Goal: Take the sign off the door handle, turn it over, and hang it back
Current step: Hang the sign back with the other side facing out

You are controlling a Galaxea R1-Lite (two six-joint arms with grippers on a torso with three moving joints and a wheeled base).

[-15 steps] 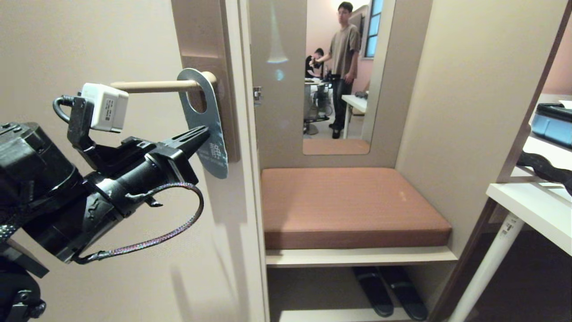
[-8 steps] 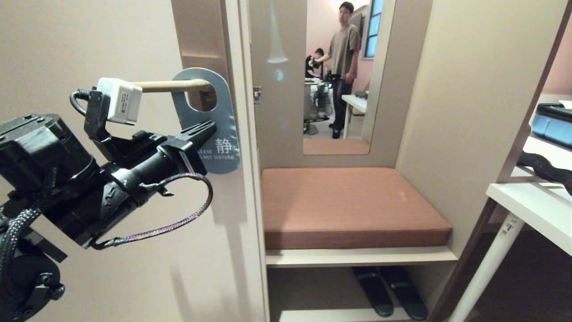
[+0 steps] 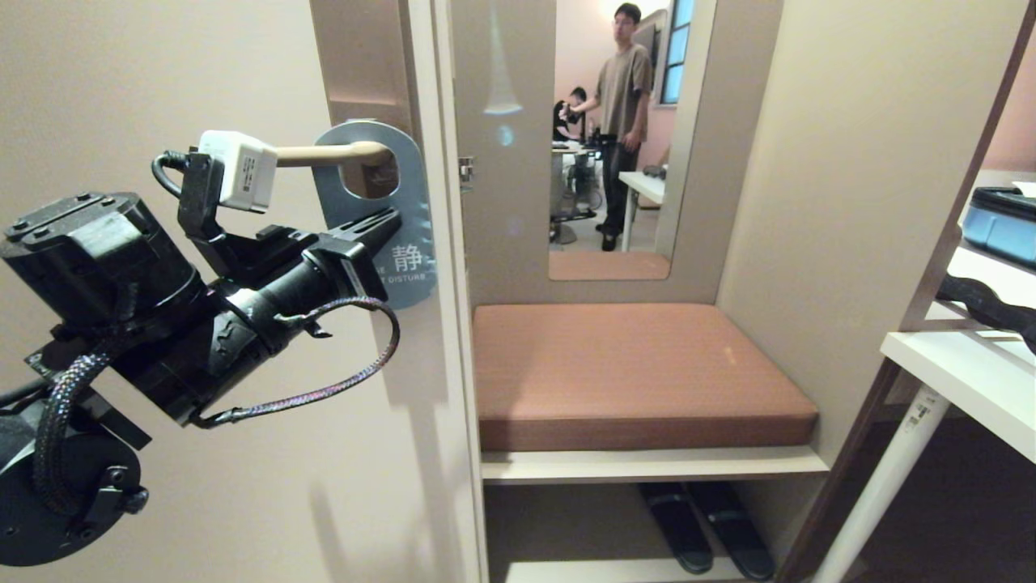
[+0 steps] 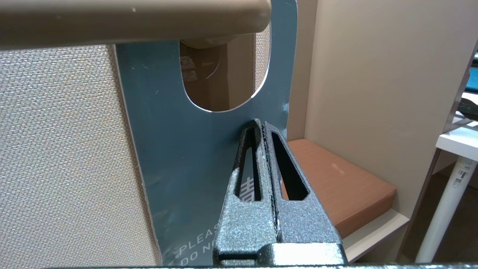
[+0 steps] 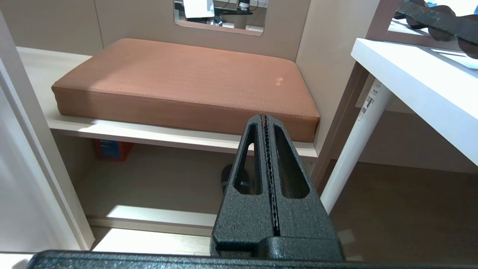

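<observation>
The left end effector (image 3: pixel 387 220) is shut with its tips against the sign (image 3: pixel 405 194), whose blue face shows as it hangs on the door handle (image 3: pixel 324 154). The right end effector (image 5: pixel 266 121) hangs pinched together, empty. Behind lie a brown cushion (image 3: pixel 631 372), slippers (image 3: pixel 704 526), a white worktop (image 3: pixel 971 372), and a mirror (image 3: pixel 615 138) showing a person (image 3: pixel 623 97).

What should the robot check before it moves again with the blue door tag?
1. Sign on the door handle, lever through its hole: ok.
2. Blue DO NOT DISTURB face outward: ok.
3. Left gripper shut and empty, its tips at the sign's face below the hole: ok.
4. Sign already let go: ok.
5. Sign hanging straight: cannot tell, the gripper is up against it.
6. Right gripper shut and empty, away above the cushion: ok.
</observation>
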